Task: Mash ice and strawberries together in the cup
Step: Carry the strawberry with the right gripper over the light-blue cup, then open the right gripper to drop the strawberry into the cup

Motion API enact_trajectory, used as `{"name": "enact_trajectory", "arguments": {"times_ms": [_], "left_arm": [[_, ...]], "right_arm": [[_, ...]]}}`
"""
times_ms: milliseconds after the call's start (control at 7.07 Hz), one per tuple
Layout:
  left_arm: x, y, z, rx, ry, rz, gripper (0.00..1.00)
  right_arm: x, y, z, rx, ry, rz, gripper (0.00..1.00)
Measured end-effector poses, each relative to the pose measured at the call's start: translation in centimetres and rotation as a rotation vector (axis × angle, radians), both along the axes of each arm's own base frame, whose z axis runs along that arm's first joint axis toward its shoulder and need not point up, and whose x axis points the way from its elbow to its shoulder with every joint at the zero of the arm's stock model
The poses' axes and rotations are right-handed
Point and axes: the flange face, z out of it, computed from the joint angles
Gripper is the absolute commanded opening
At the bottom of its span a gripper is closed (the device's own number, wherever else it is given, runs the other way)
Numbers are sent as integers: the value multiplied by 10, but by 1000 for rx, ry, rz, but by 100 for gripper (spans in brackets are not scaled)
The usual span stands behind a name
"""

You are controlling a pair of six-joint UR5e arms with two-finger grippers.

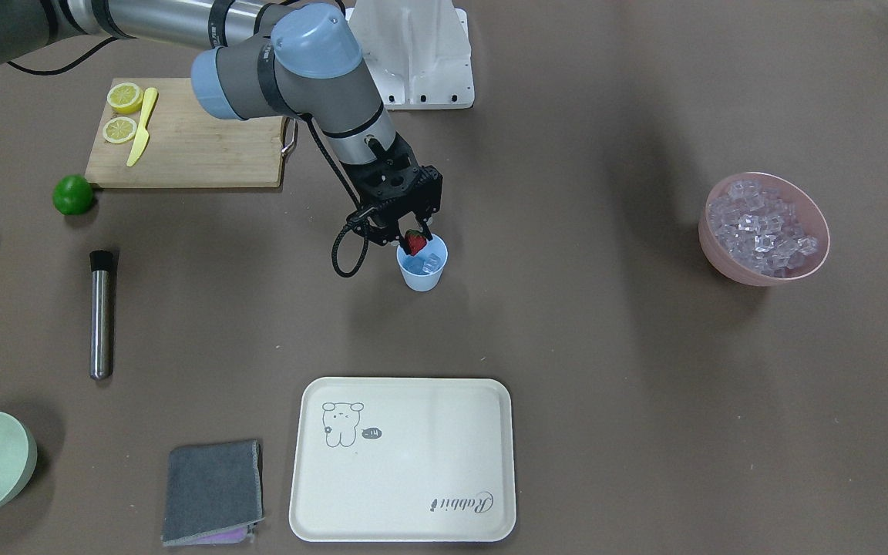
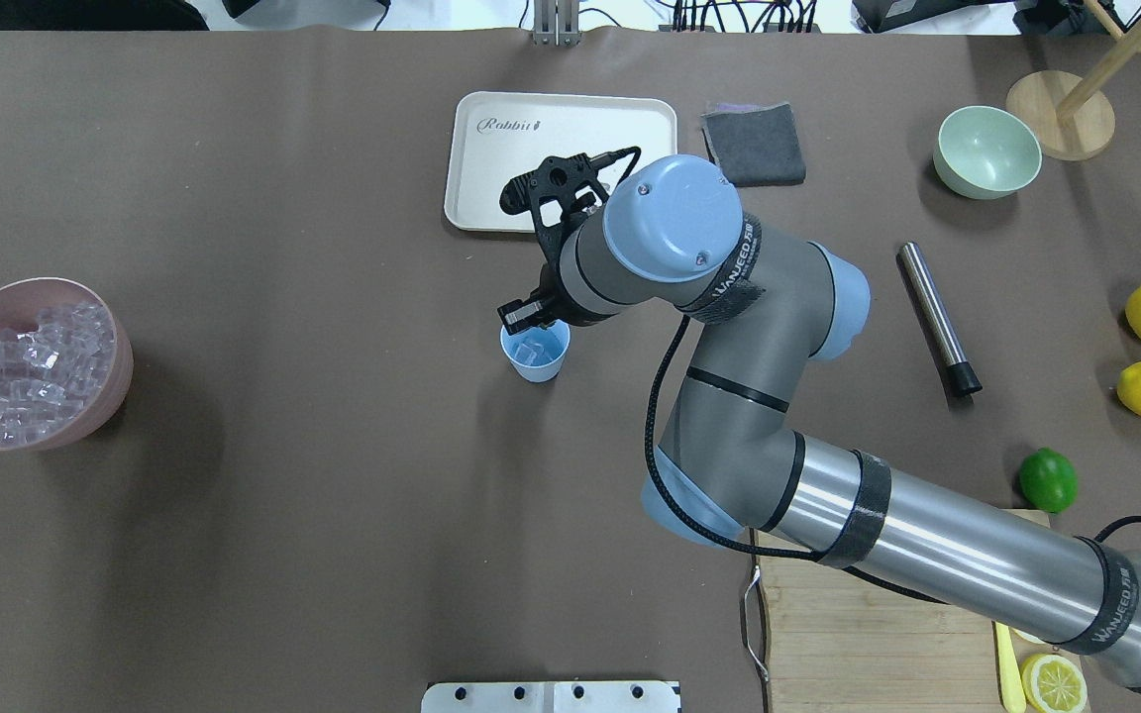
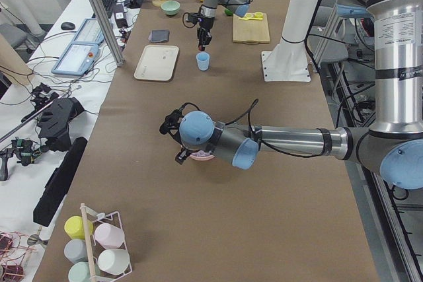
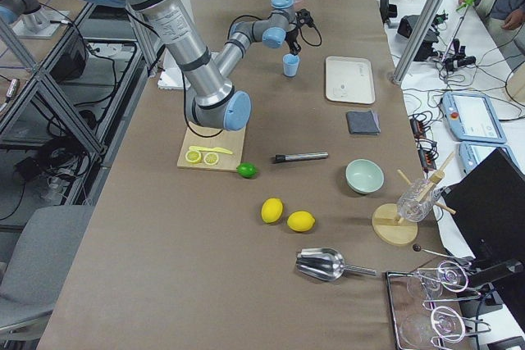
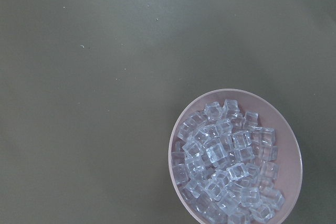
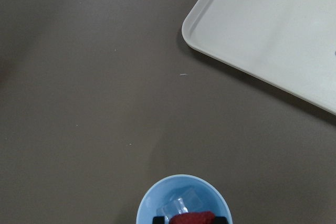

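Strawberry, red with a green top, is pinched in the right pincer just over the mouth of the cup, at mid-frame in the front-facing view. Sweeping that view from its left: a steel muddler with a black end lies on the counter at the left, well apart from the cup; a cream tray sits at lower centre; the light-blue cup stands upright with a few cubes of ice in it; a pink bowl heaped with more cubes is at the right. The right wrist view shows the berry at its bottom edge, directly above the cup's opening. The left pincer shows only in the side views, small, by the pink bowl, and is spread wide.

The step in hand looks like loading the fruit: ice is in, the berry not yet released. Next the right pincer needs to spread so the berry drops inside the rim, then rise straight up without nudging the light cup; after that the muddler at the left of the frame must be fetched for the mashing
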Motion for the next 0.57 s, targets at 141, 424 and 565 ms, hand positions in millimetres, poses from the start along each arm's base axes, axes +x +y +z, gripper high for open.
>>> {"name": "enact_trajectory", "arguments": {"times_ms": [141,424,565], "left_arm": [[0,0,0,0,0,-1,97],[-1,1,-1,1,1,-1,97],[-1,1,-1,2,0,-1,97]], "right_arm": [[-7,2,4,4,2,-1,0],[-22,2,18,21,-20,-4,68],[-26,2,22,26,-27,-5,97]]}}
